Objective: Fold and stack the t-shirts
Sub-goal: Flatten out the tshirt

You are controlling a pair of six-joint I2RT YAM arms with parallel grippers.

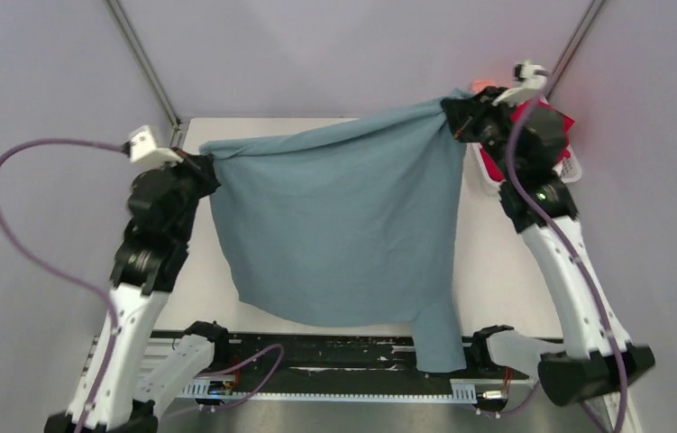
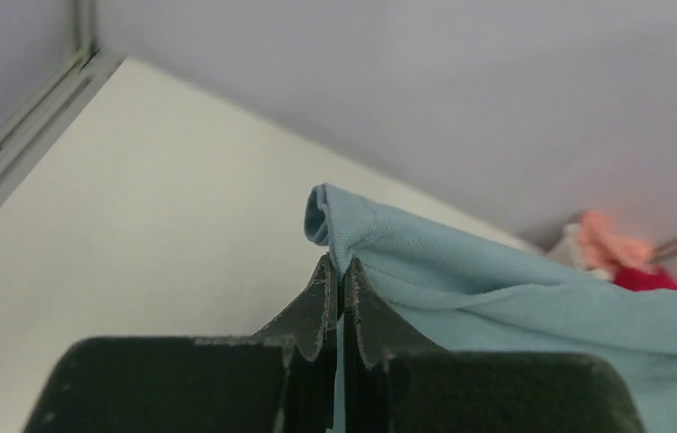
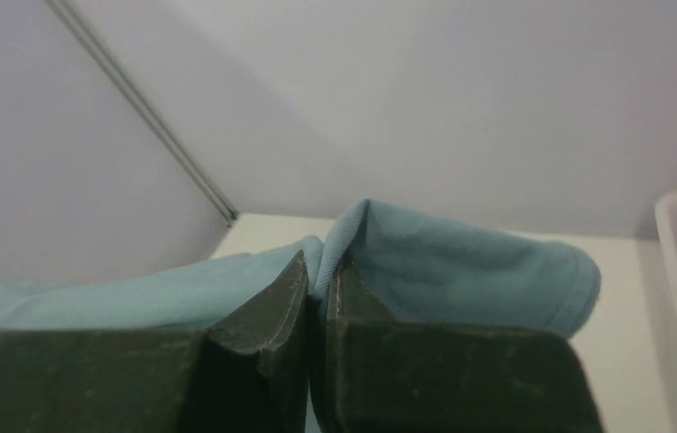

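Basket (image 1: 571,168) mostly hidden behind right arm (image 1: 569,271); teal t-shirt (image 1: 343,225) hangs between left gripper (image 1: 204,170) and right gripper (image 1: 454,113), both clenched on it.

We see soft, even light with a cool lavender cast; shadows are faint and blurred. A reddish glow tints the right wall (image 1: 623,117). Both wrist views are softer, their dark fingers (image 2: 316,311) up close showing little detail

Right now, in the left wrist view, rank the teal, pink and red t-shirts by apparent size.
1. teal t-shirt, by far the largest
2. pink t-shirt
3. red t-shirt, a slightly smaller patch; both are distant and partly hidden, so this order is unsure
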